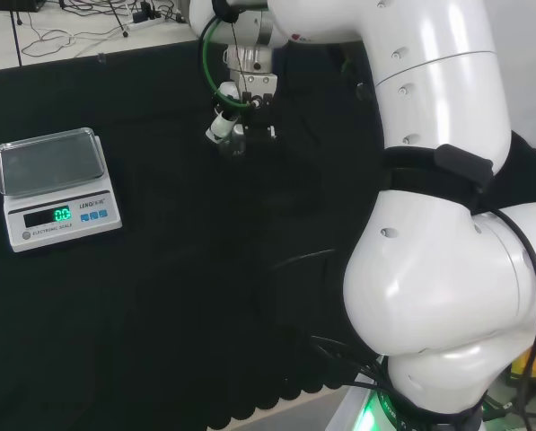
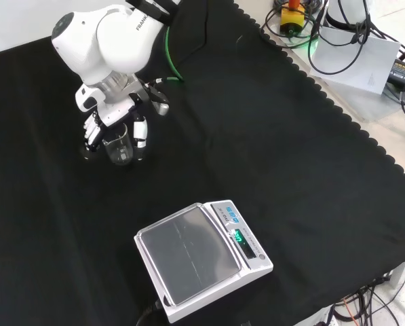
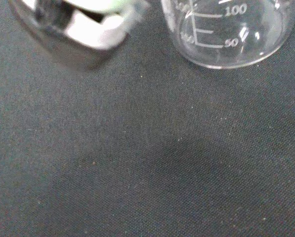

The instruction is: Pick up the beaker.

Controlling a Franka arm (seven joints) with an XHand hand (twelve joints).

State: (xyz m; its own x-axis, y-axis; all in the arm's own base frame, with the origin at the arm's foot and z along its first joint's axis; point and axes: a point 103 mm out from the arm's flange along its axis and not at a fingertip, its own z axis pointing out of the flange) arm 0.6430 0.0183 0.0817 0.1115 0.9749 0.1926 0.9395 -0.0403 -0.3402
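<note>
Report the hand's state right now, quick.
Hand: fingers open on either side of the clear beaker, which stands upright on the black cloth; it is not lifted.

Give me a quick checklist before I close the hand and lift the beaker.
1. Beaker upright on the cloth: ok.
2. Hand at the beaker, fingers on both sides: ok.
3. Fingers closed round the glass: not yet.
4. Beaker empty: ok in the wrist view; nothing shows inside.
5. Scale well apart from the lift path: ok.
6. Beaker base off the cloth: not ok yet.
</note>
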